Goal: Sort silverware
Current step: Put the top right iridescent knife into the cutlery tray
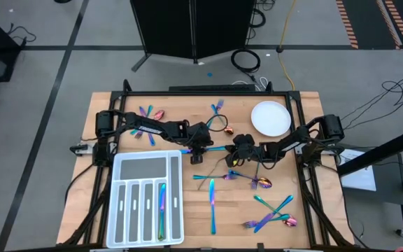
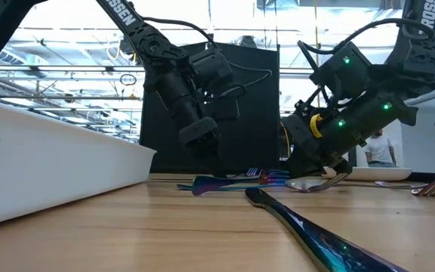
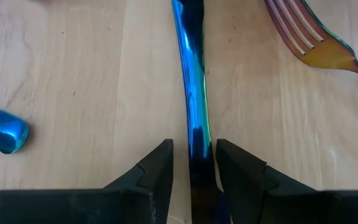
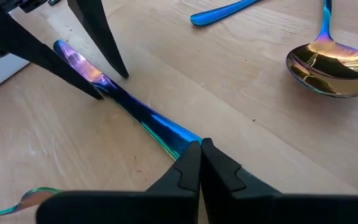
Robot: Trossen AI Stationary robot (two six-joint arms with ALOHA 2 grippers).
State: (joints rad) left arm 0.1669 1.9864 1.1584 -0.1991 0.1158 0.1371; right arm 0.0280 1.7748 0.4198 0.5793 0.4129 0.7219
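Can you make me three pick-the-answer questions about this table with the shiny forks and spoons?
1. Where is the round white plate?
A. inside the white tray
B. on the table by the right arm's base
C. on the floor

2. What colour is the bowl of the spoon in the right wrist view?
A. coppery gold
B. green
C. black

3. What is the right gripper doing?
A. hanging wide open over the plate
B. holding a cup
C. pinching a blue-purple piece

Answers:
1. B: the plate lies on the wood by that arm's base.
2. A: the spoon shines coppery gold.
3. C: the right gripper is shut on the blue-purple piece. The left gripper straddles its other end.
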